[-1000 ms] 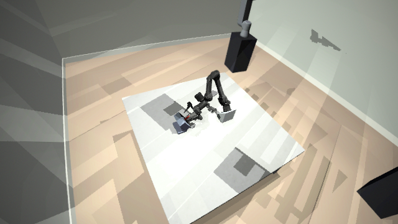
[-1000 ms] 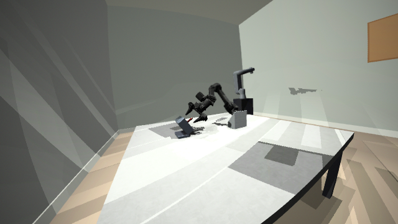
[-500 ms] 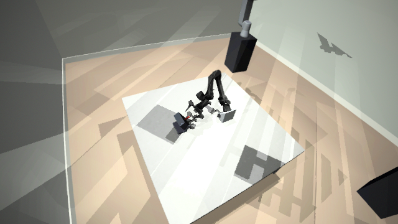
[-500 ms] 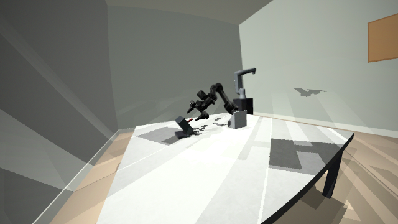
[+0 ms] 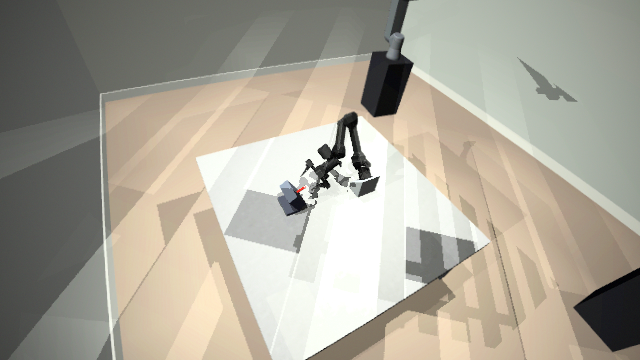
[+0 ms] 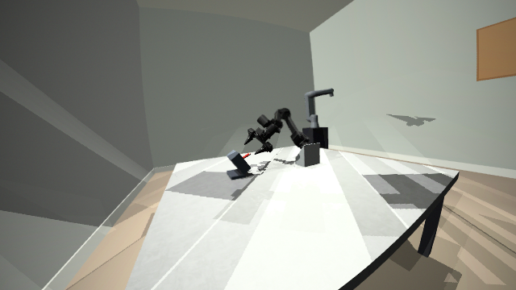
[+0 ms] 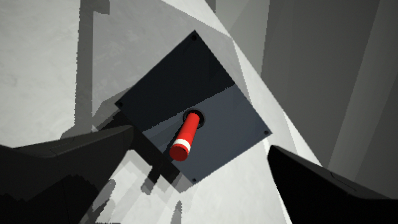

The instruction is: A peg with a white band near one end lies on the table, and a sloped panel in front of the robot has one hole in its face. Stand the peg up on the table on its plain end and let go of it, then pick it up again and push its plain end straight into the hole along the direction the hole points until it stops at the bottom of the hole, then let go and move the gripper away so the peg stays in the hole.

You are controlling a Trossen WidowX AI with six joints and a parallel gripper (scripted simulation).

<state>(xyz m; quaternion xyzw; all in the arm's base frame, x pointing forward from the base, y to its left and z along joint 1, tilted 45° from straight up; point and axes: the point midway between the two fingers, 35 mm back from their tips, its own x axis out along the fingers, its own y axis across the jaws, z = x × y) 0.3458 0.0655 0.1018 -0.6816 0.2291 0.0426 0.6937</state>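
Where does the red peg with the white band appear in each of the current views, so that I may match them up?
Top: the red peg is left of centre, just below mid-height.
Exterior: left of centre, slightly below mid-height.
Wrist: just below centre, in the hole.
Shared landmark: the dark sloped panel.
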